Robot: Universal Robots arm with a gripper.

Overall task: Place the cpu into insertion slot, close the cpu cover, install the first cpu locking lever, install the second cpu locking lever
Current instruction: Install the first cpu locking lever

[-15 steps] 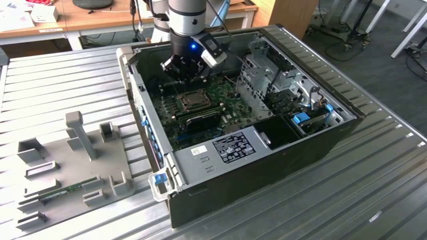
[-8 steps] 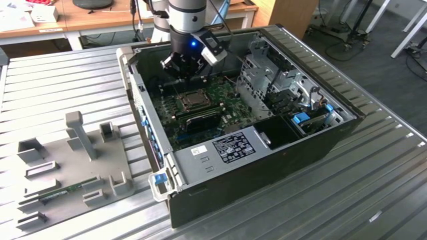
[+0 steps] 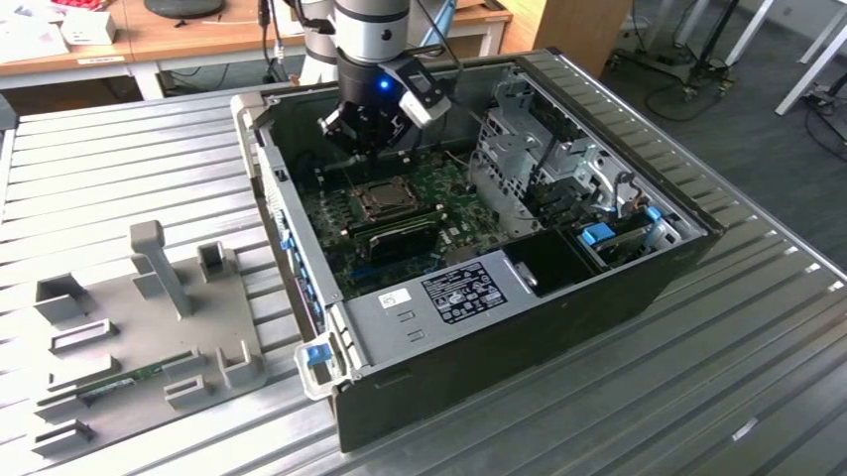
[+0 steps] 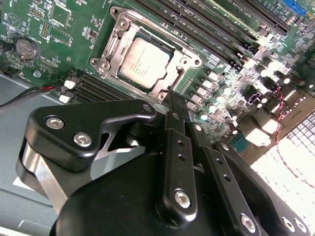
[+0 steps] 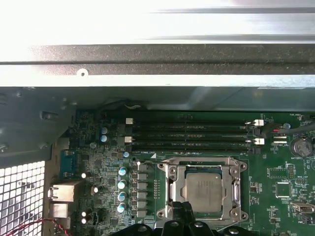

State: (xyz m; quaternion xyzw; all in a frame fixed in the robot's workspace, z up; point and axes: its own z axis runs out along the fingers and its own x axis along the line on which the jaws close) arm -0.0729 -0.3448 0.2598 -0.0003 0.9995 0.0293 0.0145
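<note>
As the hand (image 4: pixel 172 101) hovered pinched narrow and empty by the lowered cpu cover (image 4: pixel 114 39), the cpu (image 4: pixel 145 61) in its window at the hand's six o'clock in the exterior view, a skewed push looked liable to skid onto the green board (image 4: pixel 74 19).

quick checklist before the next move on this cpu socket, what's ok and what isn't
1. Flat square silver-grey cpu lying level inside its frame: ok.
2. Thin silvery metal cpu cover folded down around the cpu, the chip's top showing through its window: ok.
3. Cover latched down on both sides: cannot tell.
4. Black gripper shut with nothing between its fingers, its tip at the cover's near edge: ok.
5. Gripper tip touching the cover or just above it: cannot tell.
6. Long black memory sticks on the far side of the cover from the gripper, apart from it: ok.
</note>
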